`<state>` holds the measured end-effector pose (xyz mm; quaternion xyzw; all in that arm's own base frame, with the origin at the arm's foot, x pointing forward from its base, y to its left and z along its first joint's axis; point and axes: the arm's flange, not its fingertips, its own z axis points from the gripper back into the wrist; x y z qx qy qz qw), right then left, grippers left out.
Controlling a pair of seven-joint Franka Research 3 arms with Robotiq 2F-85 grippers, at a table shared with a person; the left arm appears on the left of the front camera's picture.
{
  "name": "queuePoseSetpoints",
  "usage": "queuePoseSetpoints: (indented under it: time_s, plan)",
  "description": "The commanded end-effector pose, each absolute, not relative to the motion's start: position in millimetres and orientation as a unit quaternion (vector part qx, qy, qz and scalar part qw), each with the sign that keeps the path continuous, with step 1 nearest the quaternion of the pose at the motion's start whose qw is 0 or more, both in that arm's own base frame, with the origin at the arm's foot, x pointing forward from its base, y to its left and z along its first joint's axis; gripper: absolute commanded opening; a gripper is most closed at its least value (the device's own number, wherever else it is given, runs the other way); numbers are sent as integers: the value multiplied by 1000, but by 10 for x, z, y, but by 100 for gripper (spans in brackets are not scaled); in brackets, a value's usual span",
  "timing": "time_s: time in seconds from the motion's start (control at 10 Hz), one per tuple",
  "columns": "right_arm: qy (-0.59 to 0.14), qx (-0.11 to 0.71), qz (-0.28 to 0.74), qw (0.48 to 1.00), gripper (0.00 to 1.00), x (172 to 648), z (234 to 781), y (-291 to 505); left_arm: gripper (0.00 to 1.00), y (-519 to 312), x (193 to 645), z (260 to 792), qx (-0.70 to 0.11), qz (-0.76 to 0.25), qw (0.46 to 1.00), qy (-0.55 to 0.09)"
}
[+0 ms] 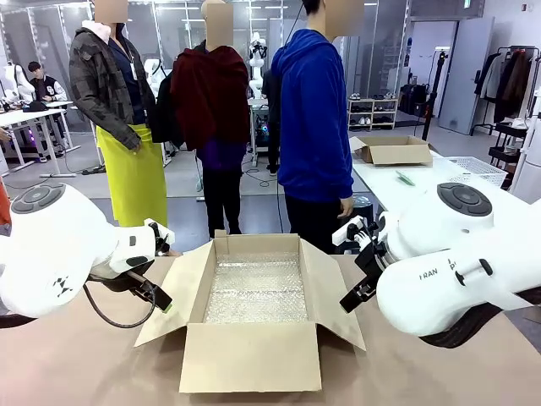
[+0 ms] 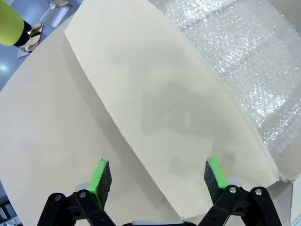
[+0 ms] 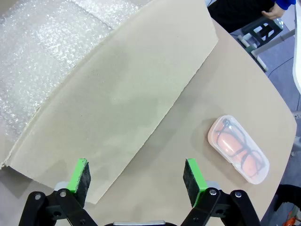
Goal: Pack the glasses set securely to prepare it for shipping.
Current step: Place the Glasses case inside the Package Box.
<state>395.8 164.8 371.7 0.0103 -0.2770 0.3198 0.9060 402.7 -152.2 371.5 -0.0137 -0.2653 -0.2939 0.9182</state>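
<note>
An open cardboard box (image 1: 254,355) lined with bubble wrap (image 1: 256,289) stands in the middle of the table. One case of the glasses set, a pale pink case (image 3: 238,155) holding dark-framed glasses, lies on the table to the right of the box's right flap (image 3: 127,94). My right gripper (image 3: 136,165) hovers open over that flap's outer edge, with the case off to one side of its fingers. My left gripper (image 2: 156,162) hangs open and empty above the left flap (image 2: 169,108). From the front, the left gripper (image 1: 161,298) and right gripper (image 1: 355,296) flank the box.
The brown table (image 1: 84,364) has bare room in front of and beside the box. A person in a blue hoodie (image 1: 314,110) stands at the far edge. Behind, a white table holds another cardboard box (image 1: 393,150) and a white basket (image 1: 475,169).
</note>
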Motion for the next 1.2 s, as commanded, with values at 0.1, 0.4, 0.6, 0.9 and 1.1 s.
queuePoseSetpoints:
  time_s: [0.1, 0.4, 0.6, 0.9, 1.1]
  plan:
    - [-273, -1, 319, 907, 100, 4001, 3814, 1530, 100, -1460, 3994, 3909, -29, -318, 906, -277]
    - [-238, -22, 300, 923, 100, 4053, 4230, 906, 100, -1090, 3981, 4645, -92, -349, 896, -257]
    - [-207, 0, 298, 932, 100, 4223, 4290, 434, 100, -805, 3817, 5030, -124, -417, 868, -238]
    - [-197, 14, 278, 940, 100, 4402, 4177, 161, 100, -645, 3637, 5213, -159, -430, 849, -263]
    - [-204, 0, 269, 941, 100, 4309, 4241, 112, 100, -663, 3618, 5274, -146, -434, 850, -261]
